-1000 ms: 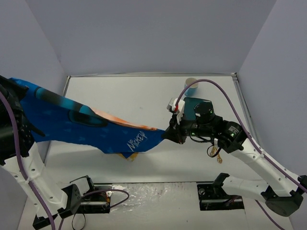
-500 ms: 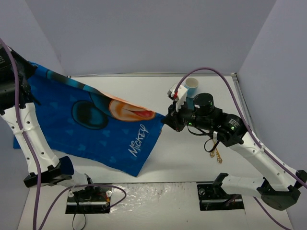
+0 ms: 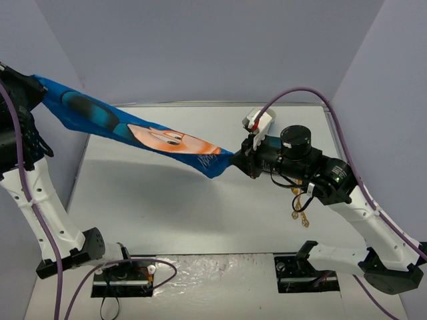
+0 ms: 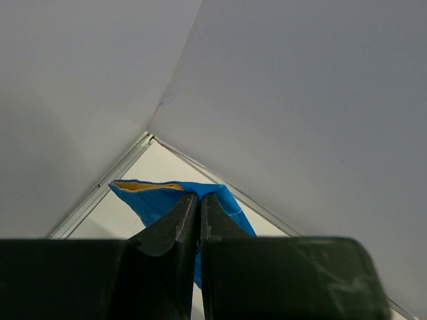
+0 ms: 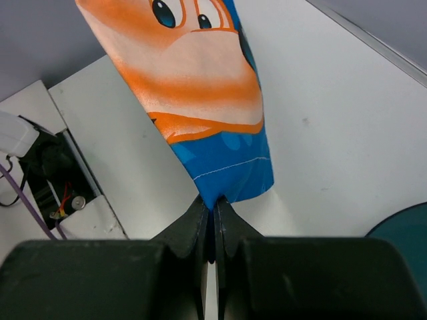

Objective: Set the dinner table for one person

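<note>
The big white dinner table (image 3: 167, 220) fills the middle of the top view, with a thin metal rail (image 3: 200, 105) along its far edge at 12 o'clock. A blue placemat (image 3: 160, 137) with an orange cartoon face hangs in the air above it, pulled long like a rope from 10 o'clock down to near the middle. It does not lie on the table, and its gray shadow falls on the white top below. The left gripper (image 4: 199, 201) is up high at 10 o'clock, past the table's left side, and its two fingers pinch one blue corner tight. The right gripper (image 5: 213, 208) is just past the middle toward 1 o'clock, and its fingers are squeezed together on the other blue end. In the right wrist view a round blue-green thing (image 5: 403, 233) peeks in at 4 o'clock, lying on the table; I cannot tell what it is. A purple cable (image 3: 300, 91) loops over the right arm at 1 o'clock. Plain gray walls stand close around the table on three sides.
</note>
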Robot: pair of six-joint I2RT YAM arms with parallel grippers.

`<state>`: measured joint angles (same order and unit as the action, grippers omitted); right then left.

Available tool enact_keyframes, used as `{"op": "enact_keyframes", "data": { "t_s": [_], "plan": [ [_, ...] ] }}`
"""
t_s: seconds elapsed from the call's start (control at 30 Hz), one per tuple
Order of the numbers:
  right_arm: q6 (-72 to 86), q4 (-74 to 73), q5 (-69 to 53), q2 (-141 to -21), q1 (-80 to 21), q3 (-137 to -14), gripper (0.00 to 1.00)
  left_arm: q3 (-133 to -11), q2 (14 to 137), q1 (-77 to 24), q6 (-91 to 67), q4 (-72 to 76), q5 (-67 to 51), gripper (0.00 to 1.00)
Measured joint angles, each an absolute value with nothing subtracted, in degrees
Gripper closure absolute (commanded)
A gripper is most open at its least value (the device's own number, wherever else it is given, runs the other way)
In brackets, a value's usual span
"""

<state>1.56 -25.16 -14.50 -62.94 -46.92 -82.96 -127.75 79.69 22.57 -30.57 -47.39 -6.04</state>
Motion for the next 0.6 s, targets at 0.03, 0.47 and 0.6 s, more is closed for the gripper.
{"op": "enact_keyframes", "data": {
  "t_s": [0.03,0.47,0.6],
  "plan": [
    [1.51,-25.17,-15.78,-62.94,-46.92,-82.96,1.00,-127.65,78.87,22.57,-30.49,-47.31,-5.89,1.00],
    [1.21,-25.19,-30.59,-63.73,-46.94,-82.96,1.00,-125.19,73.55,22.57,-25.75,-47.82,0.99,1.00],
    [1.36,-25.12,-30.65,-64.51,-46.94,-82.73,1.00,-122.53,75.81,22.57,-24.86,-45.57,1.18,1.00]
  ]
}}
